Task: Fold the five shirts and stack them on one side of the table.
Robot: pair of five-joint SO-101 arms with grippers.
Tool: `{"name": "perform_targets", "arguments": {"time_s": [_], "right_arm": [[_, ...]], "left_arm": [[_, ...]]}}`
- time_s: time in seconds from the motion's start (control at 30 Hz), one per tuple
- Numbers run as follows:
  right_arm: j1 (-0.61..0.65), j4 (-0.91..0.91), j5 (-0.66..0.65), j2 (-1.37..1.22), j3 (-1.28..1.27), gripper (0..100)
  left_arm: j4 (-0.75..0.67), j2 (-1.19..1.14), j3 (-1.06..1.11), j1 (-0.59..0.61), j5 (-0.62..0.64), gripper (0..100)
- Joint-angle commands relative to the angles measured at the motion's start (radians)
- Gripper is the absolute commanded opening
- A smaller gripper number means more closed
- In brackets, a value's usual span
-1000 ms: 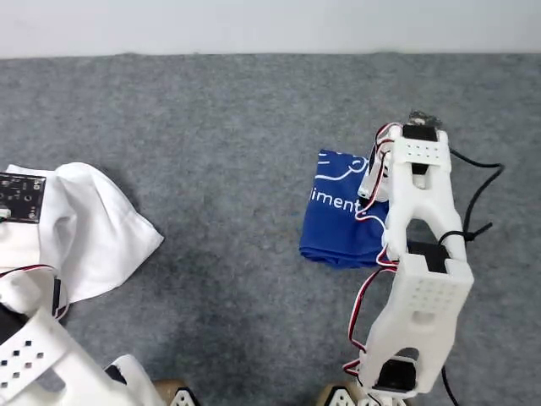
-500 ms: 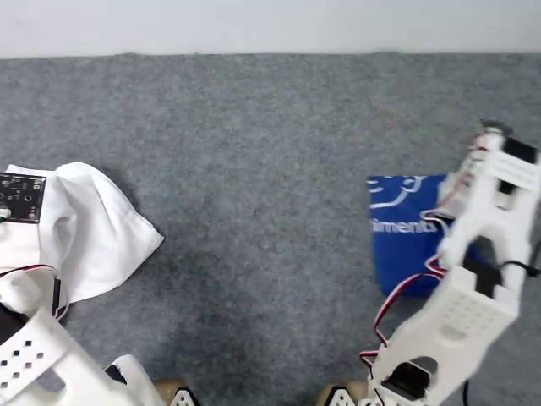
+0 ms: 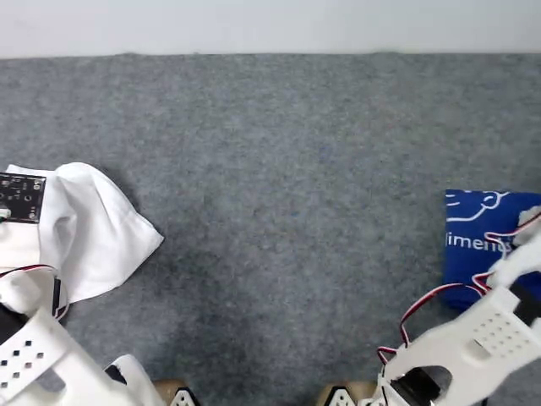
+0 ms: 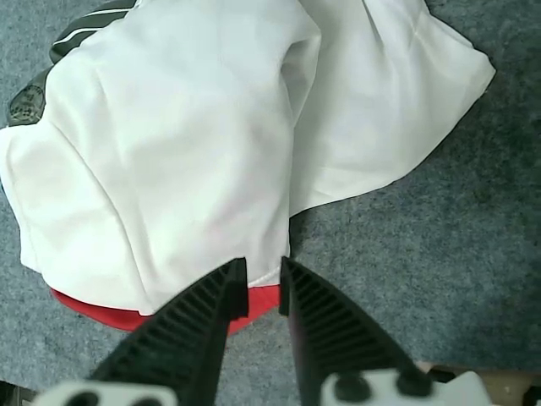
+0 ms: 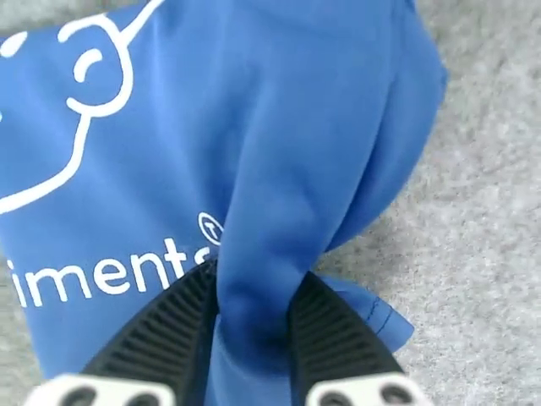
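Grey felt covers the tabletop (image 3: 279,169). At its right edge the right end effector (image 5: 254,286) pinches a ridge of the folded blue printed cotton shirt (image 3: 478,241), seemingly starting the stack; next, release it flat. The left end effector (image 4: 260,269), open only a slit and empty, hangs over crumpled white shirts (image 4: 169,152).

Red cloth (image 4: 101,311), perhaps a shirt, under white shirt (image 4: 186,152)
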State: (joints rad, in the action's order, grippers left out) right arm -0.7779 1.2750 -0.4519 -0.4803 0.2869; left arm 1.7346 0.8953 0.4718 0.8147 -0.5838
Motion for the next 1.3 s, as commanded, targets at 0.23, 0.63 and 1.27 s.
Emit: {"name": "perform_targets", "arguments": {"time_s": [0.23,0.63,1.27], "right_arm": [[-0.015,0.087,-0.015,0.059,0.138,7.2],[-0.005,0.214,0.118,0.159,0.190,35.9],[0.054,0.519,0.028,0.311,0.175,0.8]], "left_arm": [[0.018,0.014,-0.004,0.000,0.011,7],[0.018,0.014,-0.004,0.005,0.011,7],[0.020,0.209,0.117,0.005,-0.072,7]]}}
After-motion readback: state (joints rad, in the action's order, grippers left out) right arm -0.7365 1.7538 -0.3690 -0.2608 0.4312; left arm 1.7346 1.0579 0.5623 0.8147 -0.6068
